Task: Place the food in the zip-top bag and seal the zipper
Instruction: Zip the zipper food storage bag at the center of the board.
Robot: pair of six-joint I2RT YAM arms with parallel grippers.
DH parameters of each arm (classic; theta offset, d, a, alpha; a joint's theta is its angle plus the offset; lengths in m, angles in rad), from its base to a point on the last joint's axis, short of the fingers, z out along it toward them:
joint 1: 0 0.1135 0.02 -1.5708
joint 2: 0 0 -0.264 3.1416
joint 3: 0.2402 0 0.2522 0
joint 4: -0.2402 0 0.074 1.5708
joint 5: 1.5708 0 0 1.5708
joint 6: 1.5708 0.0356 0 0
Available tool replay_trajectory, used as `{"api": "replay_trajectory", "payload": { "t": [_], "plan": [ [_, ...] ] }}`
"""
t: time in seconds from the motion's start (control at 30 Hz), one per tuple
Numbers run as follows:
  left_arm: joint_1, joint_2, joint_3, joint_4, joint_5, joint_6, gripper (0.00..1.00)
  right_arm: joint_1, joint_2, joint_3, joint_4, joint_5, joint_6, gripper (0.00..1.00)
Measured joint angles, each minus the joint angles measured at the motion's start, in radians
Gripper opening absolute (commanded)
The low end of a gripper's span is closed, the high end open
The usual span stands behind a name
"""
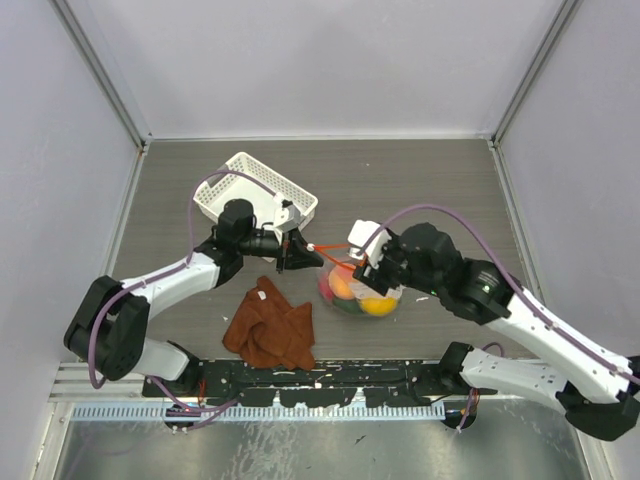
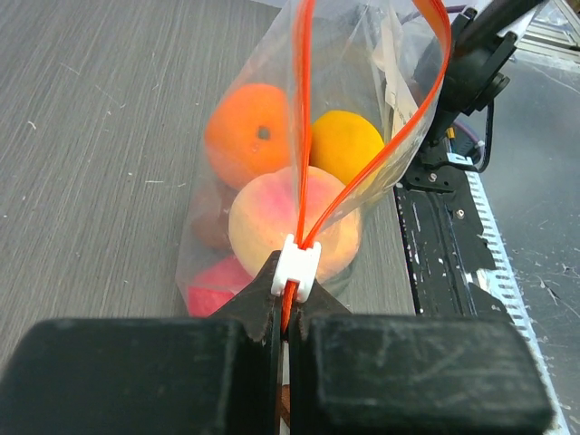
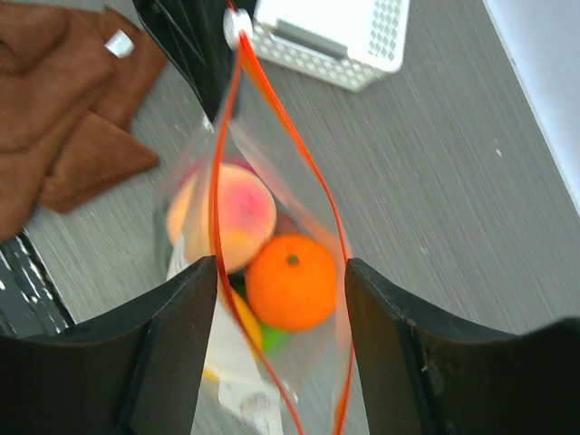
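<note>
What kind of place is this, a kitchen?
Probably a robot lab bench: plain white walls box in a grey table, two robot arms are bolted at its edge, and the fruit looks plastic.

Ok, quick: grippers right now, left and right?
Left gripper: shut on the orange-red zipper strip of the clear plastic zip-top bag.
Right gripper: open, astride the bag's mouth.

One zip-top bag, five visible fruits, one basket, one cloth.
</note>
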Motion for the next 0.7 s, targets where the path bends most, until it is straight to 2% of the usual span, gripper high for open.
{"api": "replay_trajectory", "payload": {
  "t": [0.3,0.7],
  "plan": [
    [0.0,-0.014,0.002,-0.031,-0.006,0.019,0.0,0.0,0.225,0.035,0.19,-0.183,0.031,0.55],
    [0.0,-0.03,0.002,-0.036,-0.008,0.024,0.0,-0.016,0.313,0.035,0.366,-0.27,0.039,0.48]
  ]
}}
